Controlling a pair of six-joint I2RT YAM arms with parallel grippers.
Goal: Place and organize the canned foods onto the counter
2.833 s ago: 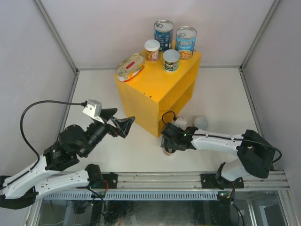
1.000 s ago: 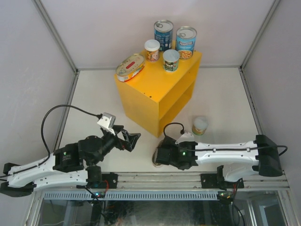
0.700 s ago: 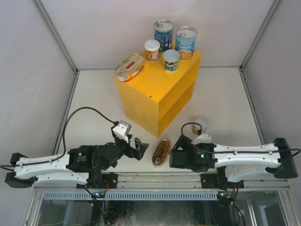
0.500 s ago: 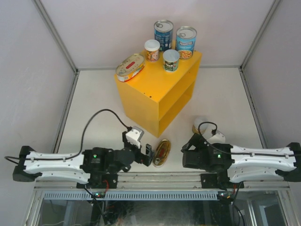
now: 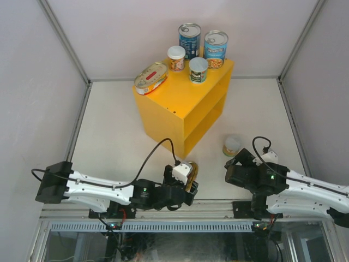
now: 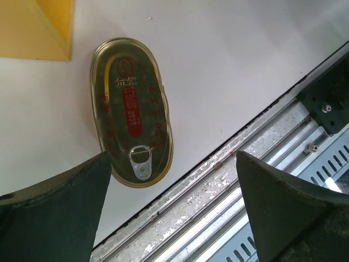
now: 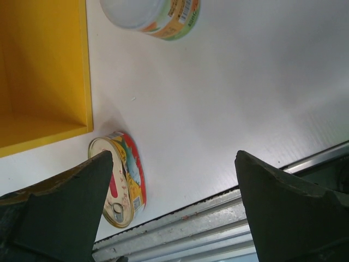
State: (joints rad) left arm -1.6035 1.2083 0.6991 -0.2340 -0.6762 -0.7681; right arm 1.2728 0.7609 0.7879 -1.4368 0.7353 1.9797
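Observation:
The yellow counter carries two tall blue cans, two small pale-lidded cans and one oval tin on its top. A second oval red-yellow tin lies flat on the table by the counter's near corner; it also shows in the left wrist view and the right wrist view. A third small can stands on the table, also in the right wrist view. My left gripper is open and empty, right over the tin's near end. My right gripper is open and empty, to the right of the tin.
The metal rail along the table's front edge lies close under both grippers. The counter's open shelf side faces the right gripper. Grey walls close in the table on three sides.
My left arm has swept right along the front edge until its gripper is over the oval tin. My right arm has drawn back to the right, leaving the tin on the table.

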